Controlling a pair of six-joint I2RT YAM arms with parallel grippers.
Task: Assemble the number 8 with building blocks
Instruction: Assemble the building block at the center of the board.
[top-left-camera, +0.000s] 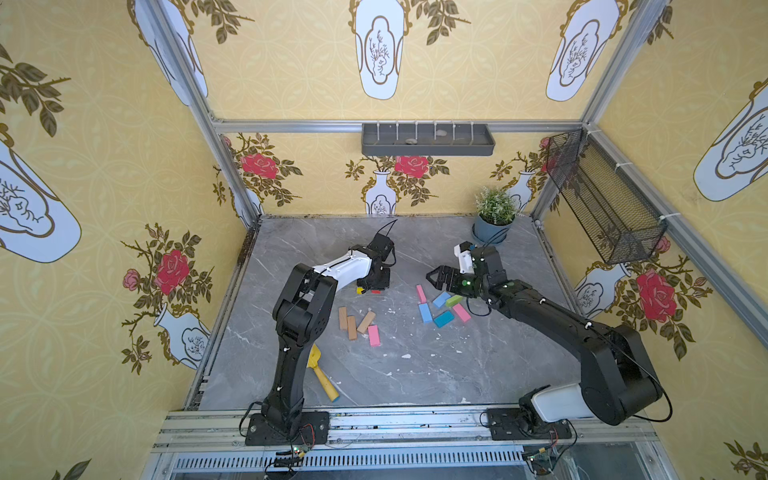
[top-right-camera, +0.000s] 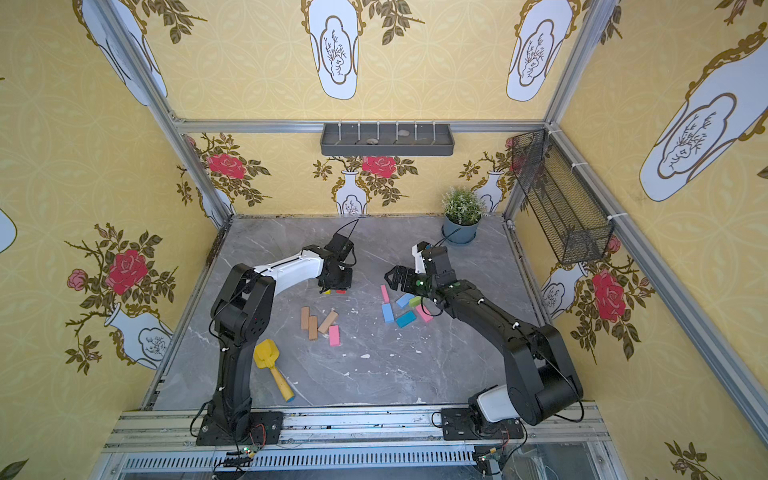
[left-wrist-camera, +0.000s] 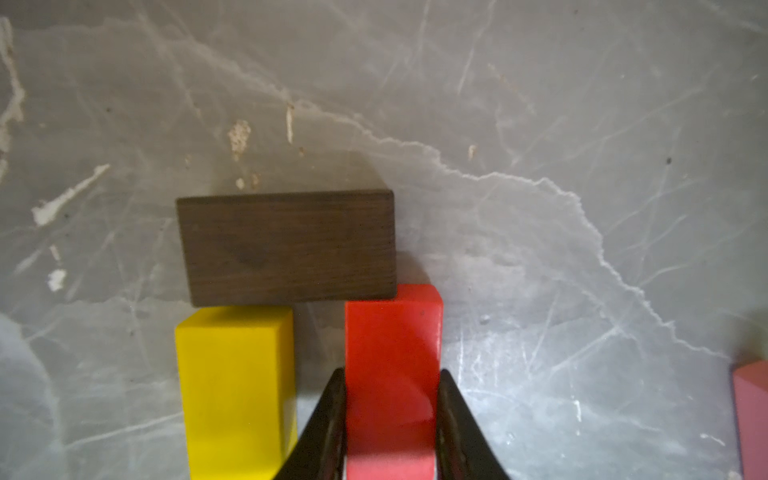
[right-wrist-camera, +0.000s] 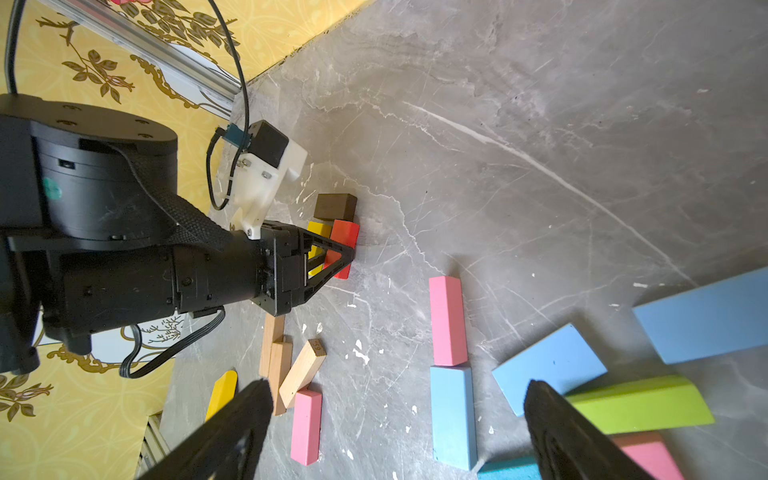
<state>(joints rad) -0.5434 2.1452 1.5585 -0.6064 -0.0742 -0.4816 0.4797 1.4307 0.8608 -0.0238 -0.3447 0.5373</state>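
Fingers (left-wrist-camera: 457, 415) of the left gripper (left-wrist-camera: 392, 374) pinch the red block (left-wrist-camera: 392, 328). It lies at three o'clock of the yellow block (left-wrist-camera: 235, 374), and its end meets the brown block (left-wrist-camera: 286, 247) at twelve. Red seems to overhang brown's end, so I'd nudge it toward nine o'clock, keep it parallel, then release gently. The right gripper (right-wrist-camera: 399, 388) hangs wide and empty above the pastel blocks (right-wrist-camera: 548, 365).

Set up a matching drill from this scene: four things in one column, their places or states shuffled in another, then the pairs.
1 red block
2 dark brown block
3 yellow shovel
4 potted plant

A standing in a far corner
B lying alone, touching no block
C clamped in the left tool
D crosswise at the yellow block's end

Pairs: 1-C, 2-D, 3-B, 4-A
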